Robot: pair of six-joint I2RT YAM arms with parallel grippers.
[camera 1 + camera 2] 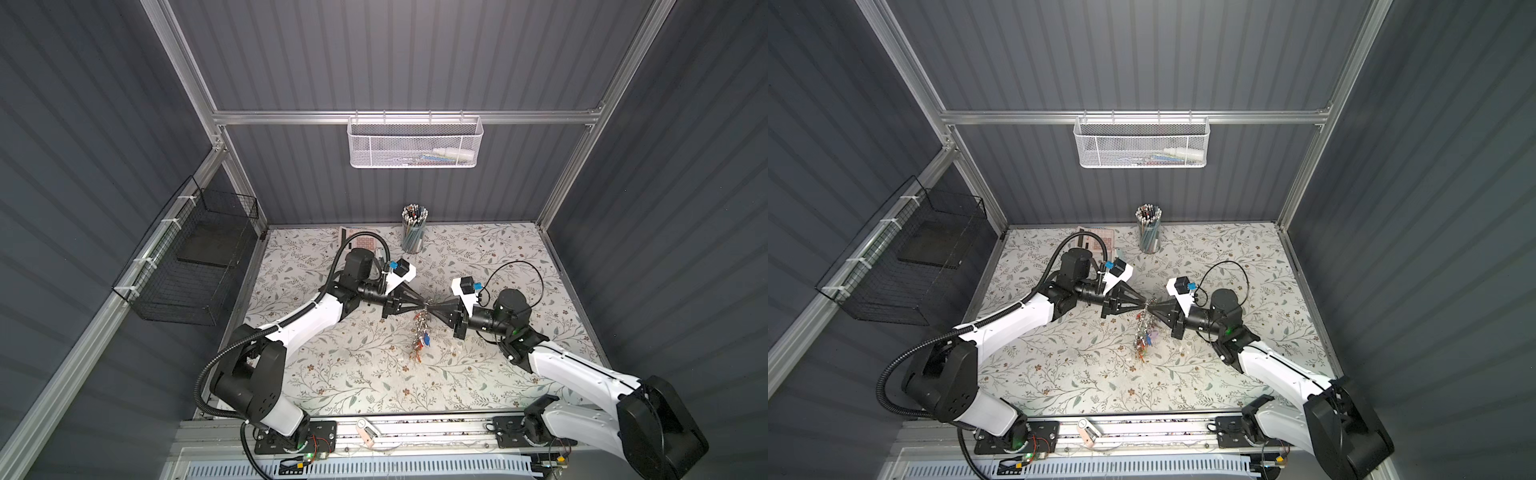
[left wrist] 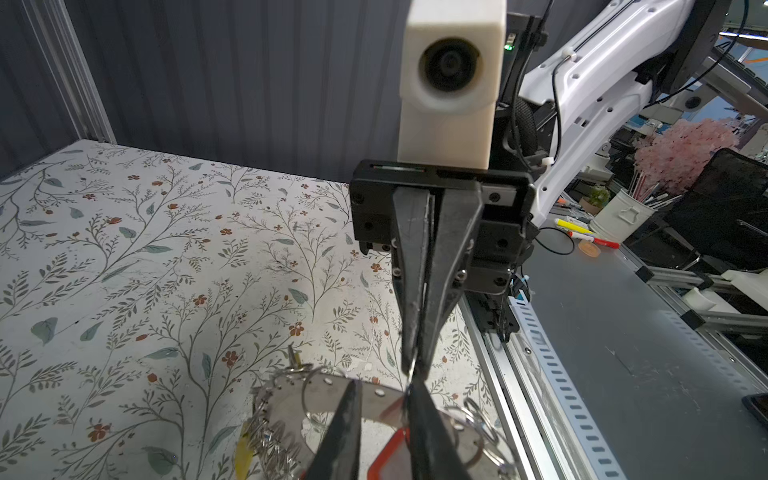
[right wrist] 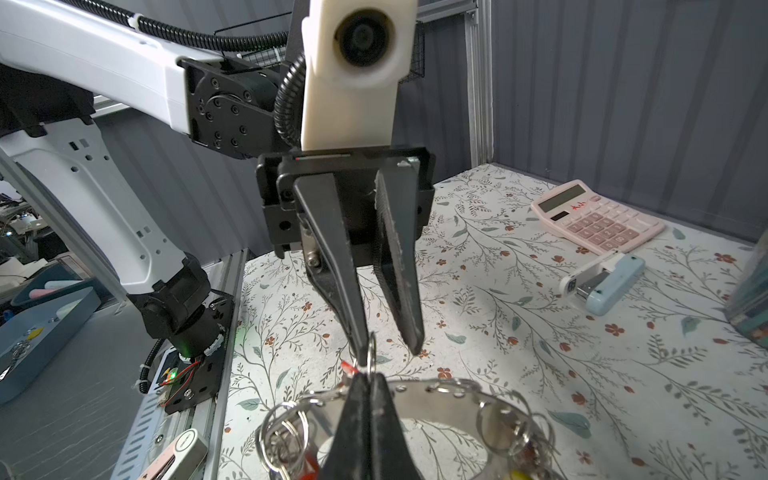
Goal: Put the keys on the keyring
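Standing behind keyring: calculator, stapler, pencil cup; keys dangling.

In both top views the keys hang as a cluster too small to tell apart. In both wrist views the keyring runs off the picture's edge. The pinched fingers of the right gripper cover where a split ring ends. In a top view, the left arm hides part of the calculator at the worktop's far edge.
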